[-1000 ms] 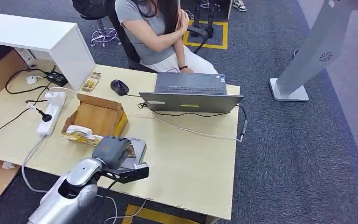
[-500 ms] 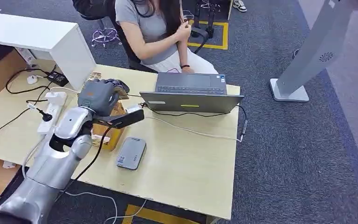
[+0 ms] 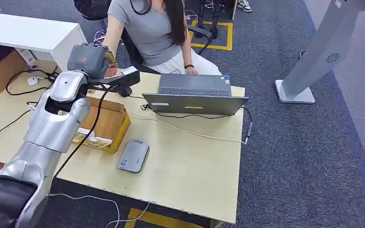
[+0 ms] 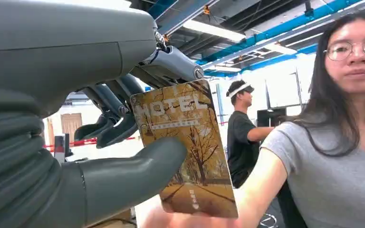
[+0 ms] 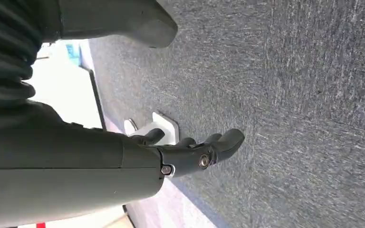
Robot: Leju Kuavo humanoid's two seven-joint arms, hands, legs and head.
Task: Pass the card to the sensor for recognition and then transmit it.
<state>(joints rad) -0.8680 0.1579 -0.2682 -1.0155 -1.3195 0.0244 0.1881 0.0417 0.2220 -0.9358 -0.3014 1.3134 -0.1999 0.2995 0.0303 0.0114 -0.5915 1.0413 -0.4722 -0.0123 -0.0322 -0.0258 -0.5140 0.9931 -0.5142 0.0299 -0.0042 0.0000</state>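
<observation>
My left hand (image 3: 89,58) is raised at the far left of the desk, toward the seated person (image 3: 152,33). It pinches a brown hotel card (image 4: 186,142) between thumb and fingers; the card (image 3: 109,58) peeks out beside the hand in the head view. The person's arm (image 4: 261,185) reaches in under the card, the fingers at its lower edge. The grey sensor box (image 3: 134,156) lies flat on the desk near the front edge, well behind my left hand. My right hand (image 5: 190,152) hangs over grey carpet, fingers spread, holding nothing.
An open cardboard box (image 3: 102,122) with more cards sits under my left forearm. A laptop (image 3: 195,95) with a trailing cable, a mouse (image 3: 123,90) and a power strip share the desk (image 3: 190,171). A white counter (image 3: 33,35) stands far left, a grey kiosk base (image 3: 294,92) on the right.
My left hand has lifted the card from the sensor box and carried it up and away across the desk toward the person, who has leaned forward and stretched an arm to it.
</observation>
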